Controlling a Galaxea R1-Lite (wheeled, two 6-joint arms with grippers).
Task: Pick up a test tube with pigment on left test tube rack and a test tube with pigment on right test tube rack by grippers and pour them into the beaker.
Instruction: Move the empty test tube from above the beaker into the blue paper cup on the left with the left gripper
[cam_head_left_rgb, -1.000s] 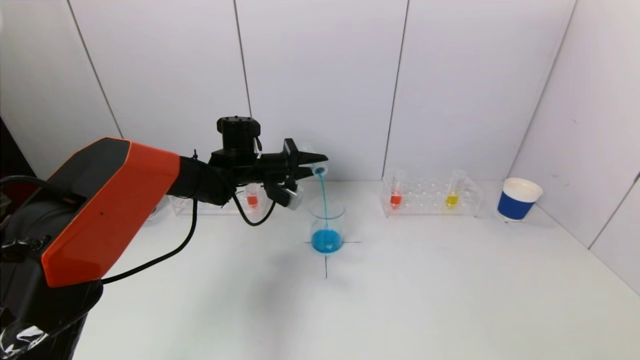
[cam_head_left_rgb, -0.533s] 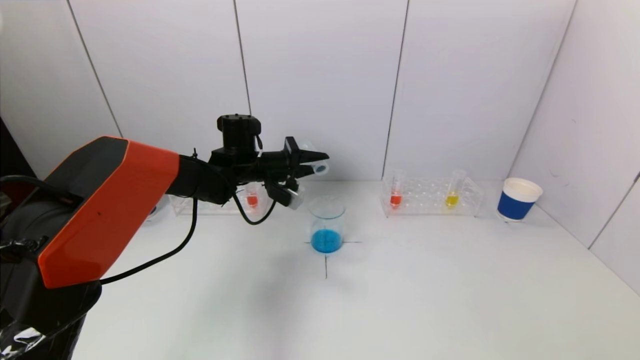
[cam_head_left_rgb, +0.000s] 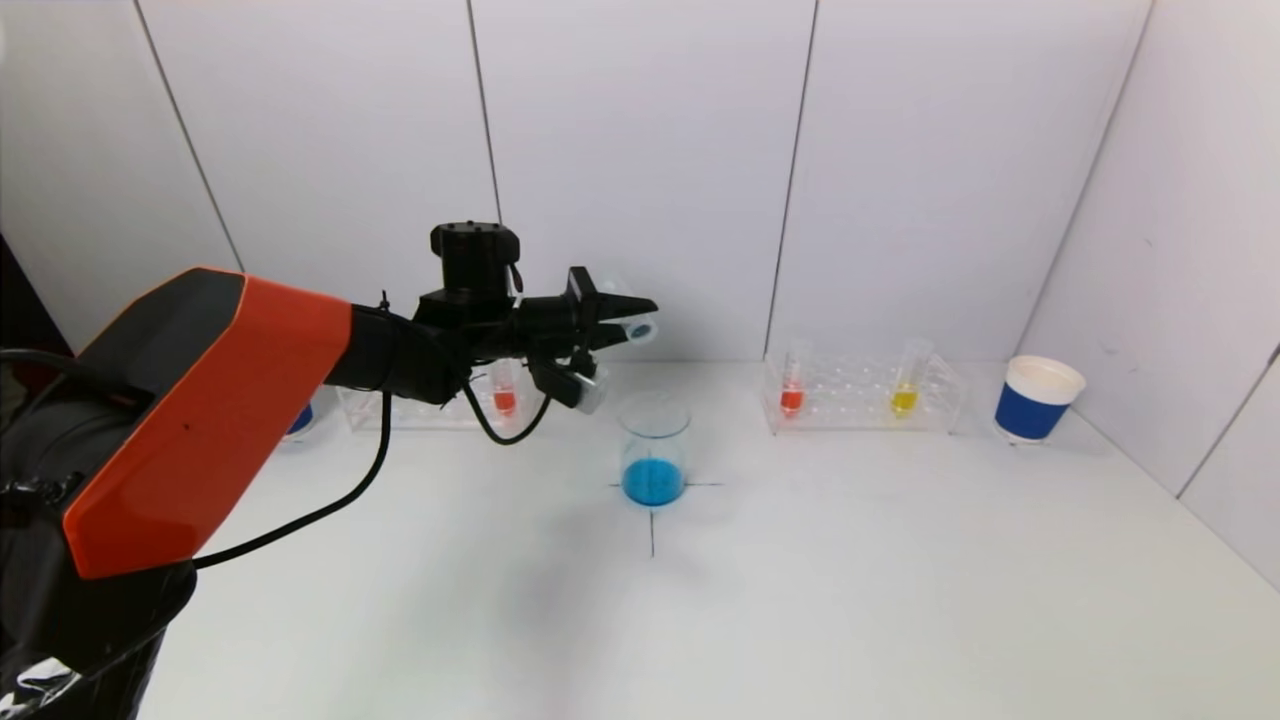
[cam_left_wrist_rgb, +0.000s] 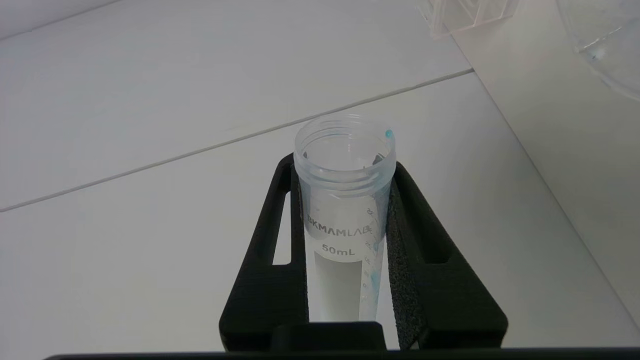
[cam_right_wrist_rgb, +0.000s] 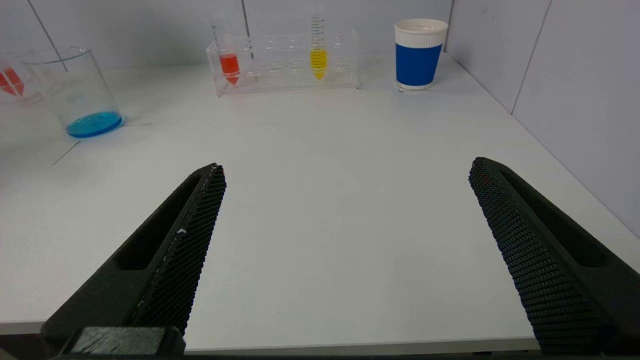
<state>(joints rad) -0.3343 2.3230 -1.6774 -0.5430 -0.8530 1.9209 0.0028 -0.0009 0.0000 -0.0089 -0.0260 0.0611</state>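
Left end effector (cam_head_left_rgb: 612, 323) level above beaker (cam_head_left_rgb: 654, 452)

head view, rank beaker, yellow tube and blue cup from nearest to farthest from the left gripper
Measured from the left gripper:
1. Beaker, just below it at table centre.
2. Yellow tube, in the right rack.
3. Blue cup, far right by the wall.

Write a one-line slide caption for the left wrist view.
Left gripper shut on an emptied test tube, one blue drop at its rim.
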